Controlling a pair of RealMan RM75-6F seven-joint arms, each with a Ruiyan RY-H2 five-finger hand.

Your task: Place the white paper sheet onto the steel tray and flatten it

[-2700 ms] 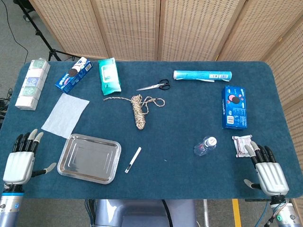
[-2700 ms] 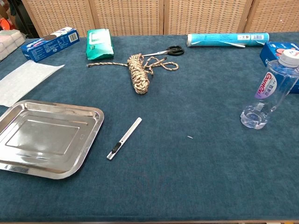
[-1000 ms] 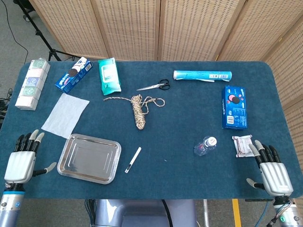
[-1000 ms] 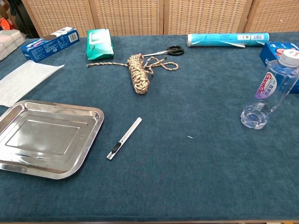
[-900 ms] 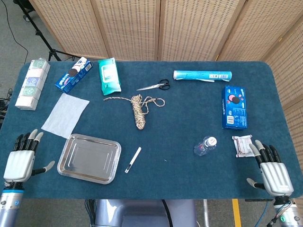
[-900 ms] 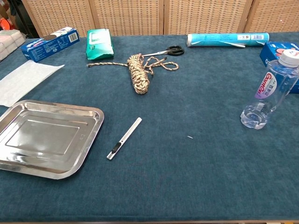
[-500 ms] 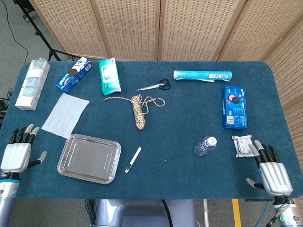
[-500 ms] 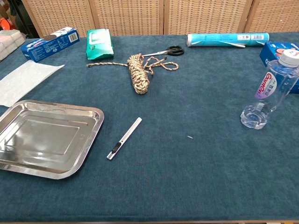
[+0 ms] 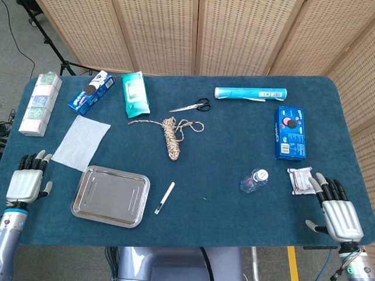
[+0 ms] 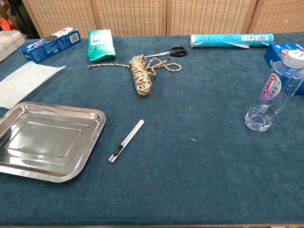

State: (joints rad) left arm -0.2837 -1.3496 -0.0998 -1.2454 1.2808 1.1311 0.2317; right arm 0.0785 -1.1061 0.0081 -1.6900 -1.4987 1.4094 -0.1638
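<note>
Head view: the paper (image 9: pixel 81 142) lies flat on the blue table (image 9: pixel 222 152), just beyond the tray (image 9: pixel 109 196) at about its 11 o'clock, with nothing touching either. The left hand (image 9: pixel 24 182) hovers at the table's left edge, at 9 o'clock from the tray and 7 o'clock from the paper, fingers straight, slightly apart and empty. The right hand (image 9: pixel 336 213) sits at the table's near right corner, fingers spread and empty, at 5 o'clock from a small white packet (image 9: pixel 299 179).

I see open cloth between my left hand (image 9: pixel 23 182) and the paper sheet (image 9: pixel 81 142); steel tray (image 9: pixel 109 196) flanks that path.
</note>
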